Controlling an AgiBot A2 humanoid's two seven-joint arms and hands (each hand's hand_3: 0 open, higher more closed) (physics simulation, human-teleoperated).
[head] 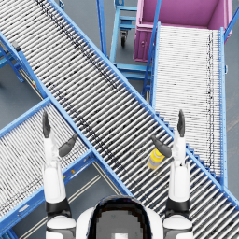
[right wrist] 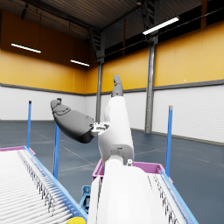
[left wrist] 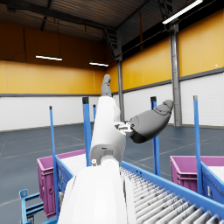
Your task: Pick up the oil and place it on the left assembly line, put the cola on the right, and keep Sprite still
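A big belt of gray rollers (head: 93, 88) with blue sides runs slantwise across the floor. The left assembly line (head: 21, 154) sits beside it on one side. The right assembly line (head: 186, 84) sits on the other side and leads to a pink bin (head: 182, 14).

Two white arms reach up from below. The left hand (head: 53, 141) hangs over the left assembly line, near its blue edge. Its long dark fingers (head: 45, 125) are straight and pressed together, and the thumb sticks out to the side. In the left wrist view the left hand (left wrist: 124, 126) points up toward the roof and holds nothing.

The right hand (head: 173, 140) is over the big belt, near the blue rail it shares with the right line. Its fingers (head: 180, 122) are straight and close together too. Its thumb is spread wide and points toward the middle. In the right wrist view the right hand (right wrist: 103, 127) is empty.

The oil (head: 155, 159), a small yellow bottle, lies on the big belt. It is just beside the right thumb and away from the straight fingers. I cannot tell if the thumb touches it. Nothing is wrapped around it. A tiny bit of the yellow bottle (right wrist: 76, 220) peeks in at the edge of the right wrist view.
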